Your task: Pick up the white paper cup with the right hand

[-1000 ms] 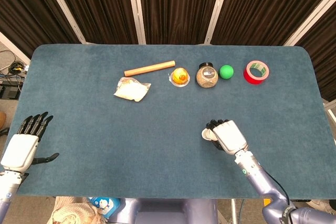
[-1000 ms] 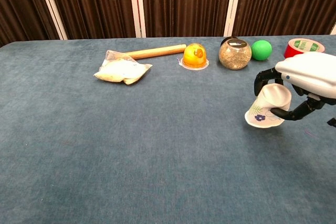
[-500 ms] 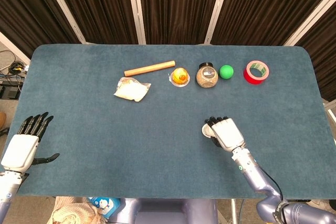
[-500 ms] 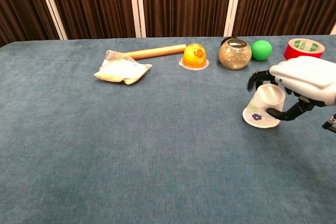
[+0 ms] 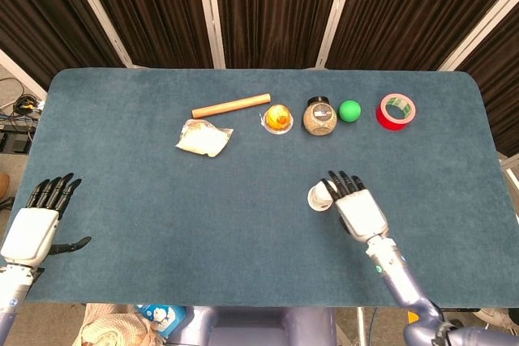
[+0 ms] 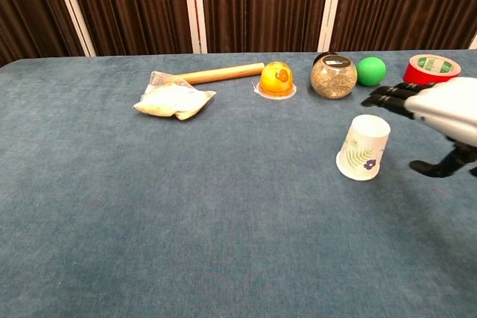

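The white, flower-printed paper cup [image 6: 363, 147] stands mouth-down, long axis vertical, just beside the right hand [image 5: 354, 204] at its nine o'clock, fingers spread and holding nothing.

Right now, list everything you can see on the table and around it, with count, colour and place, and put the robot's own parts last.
table: one, blue-grey cloth top, fills both views
cup: one, white with a flower print, upside down on the table beside the right hand, not held
rod: one, tan, far row, leftmost
bag: one, clear with white contents, just in front of the rod
dome: one, orange, far row
jar: one, clear with beige filling, dark lid, far row
ball: one, green, right of the jar
tape: one, red roll, far right
curtain: dark brown, behind the table
left hand: white and black, open, near left edge
right hand: white and black, open, fingers spread
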Controlling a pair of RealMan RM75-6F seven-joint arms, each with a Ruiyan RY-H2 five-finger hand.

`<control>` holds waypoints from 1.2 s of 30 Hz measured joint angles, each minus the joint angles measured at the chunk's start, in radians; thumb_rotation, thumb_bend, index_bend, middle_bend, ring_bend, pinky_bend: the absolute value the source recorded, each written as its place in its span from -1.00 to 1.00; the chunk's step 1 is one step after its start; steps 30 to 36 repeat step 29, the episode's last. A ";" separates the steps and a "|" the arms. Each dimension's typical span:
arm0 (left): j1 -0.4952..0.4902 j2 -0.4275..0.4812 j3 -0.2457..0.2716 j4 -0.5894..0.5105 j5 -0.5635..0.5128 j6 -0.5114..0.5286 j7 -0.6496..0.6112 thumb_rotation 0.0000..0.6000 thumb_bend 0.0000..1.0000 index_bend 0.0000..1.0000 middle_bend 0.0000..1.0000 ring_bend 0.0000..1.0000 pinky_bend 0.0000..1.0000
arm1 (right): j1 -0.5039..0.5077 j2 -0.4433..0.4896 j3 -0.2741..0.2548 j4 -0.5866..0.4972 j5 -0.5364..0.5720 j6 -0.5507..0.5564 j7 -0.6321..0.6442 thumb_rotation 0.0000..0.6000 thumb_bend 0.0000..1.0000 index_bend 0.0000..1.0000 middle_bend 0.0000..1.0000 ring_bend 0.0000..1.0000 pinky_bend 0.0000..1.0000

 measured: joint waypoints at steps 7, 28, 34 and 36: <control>0.002 -0.005 0.001 0.005 0.009 0.011 0.001 1.00 -1.00 -1.00 -1.00 -1.00 -1.00 | -0.081 0.123 -0.066 -0.046 -0.111 0.110 0.088 1.00 -0.28 -1.00 -1.00 -0.99 -0.70; 0.007 -0.033 -0.004 0.054 0.049 0.060 0.001 1.00 -1.00 -1.00 -1.00 -1.00 -1.00 | -0.400 0.265 -0.157 0.079 -0.295 0.559 0.499 1.00 -0.28 -1.00 -1.00 -1.00 -0.85; 0.006 -0.033 -0.004 0.055 0.050 0.060 0.001 1.00 -1.00 -1.00 -1.00 -1.00 -1.00 | -0.406 0.264 -0.152 0.088 -0.296 0.565 0.518 1.00 -0.28 -1.00 -1.00 -1.00 -0.85; 0.006 -0.033 -0.004 0.055 0.050 0.060 0.001 1.00 -1.00 -1.00 -1.00 -1.00 -1.00 | -0.406 0.264 -0.152 0.088 -0.296 0.565 0.518 1.00 -0.28 -1.00 -1.00 -1.00 -0.85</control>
